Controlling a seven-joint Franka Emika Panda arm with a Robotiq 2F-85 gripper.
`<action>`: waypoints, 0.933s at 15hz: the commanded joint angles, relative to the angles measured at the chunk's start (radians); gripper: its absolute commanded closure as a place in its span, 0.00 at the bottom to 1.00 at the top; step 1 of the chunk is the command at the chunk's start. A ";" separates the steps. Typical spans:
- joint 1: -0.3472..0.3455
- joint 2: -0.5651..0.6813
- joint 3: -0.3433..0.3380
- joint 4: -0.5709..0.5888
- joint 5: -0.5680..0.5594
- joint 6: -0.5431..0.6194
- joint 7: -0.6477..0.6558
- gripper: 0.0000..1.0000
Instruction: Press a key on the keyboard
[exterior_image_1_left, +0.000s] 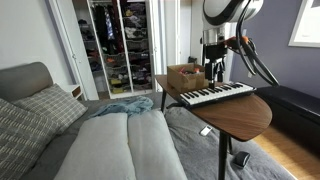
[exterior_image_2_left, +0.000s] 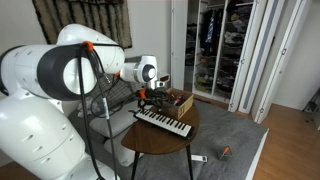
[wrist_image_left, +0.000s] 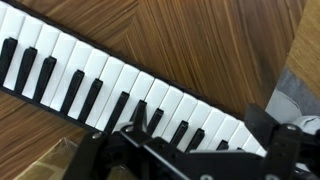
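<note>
The keyboard (exterior_image_1_left: 215, 95) is slim, with white and black keys, and lies on a round wooden table (exterior_image_1_left: 245, 115); it also shows in the other exterior view (exterior_image_2_left: 163, 122). My gripper (exterior_image_1_left: 217, 72) hangs low over the keyboard's end nearest the cardboard box, and both exterior views show it (exterior_image_2_left: 152, 100). In the wrist view the keys (wrist_image_left: 90, 75) run diagonally and cross the frame. My gripper (wrist_image_left: 196, 118) is open and empty, one finger at each side above the keys. I cannot tell whether a finger touches a key.
A brown cardboard box (exterior_image_1_left: 185, 75) stands on the table right behind the keyboard (exterior_image_2_left: 180, 103). A bed with pillows (exterior_image_1_left: 45, 110) lies beside the table. An open closet (exterior_image_1_left: 120, 45) is at the back. A dark bench (exterior_image_1_left: 295, 105) stands by the wall.
</note>
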 joint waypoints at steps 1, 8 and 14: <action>-0.005 0.011 0.004 0.010 0.000 -0.002 -0.005 0.00; -0.012 0.005 -0.013 -0.022 0.098 0.172 0.023 0.00; -0.013 0.010 -0.017 -0.057 0.128 0.274 0.021 0.46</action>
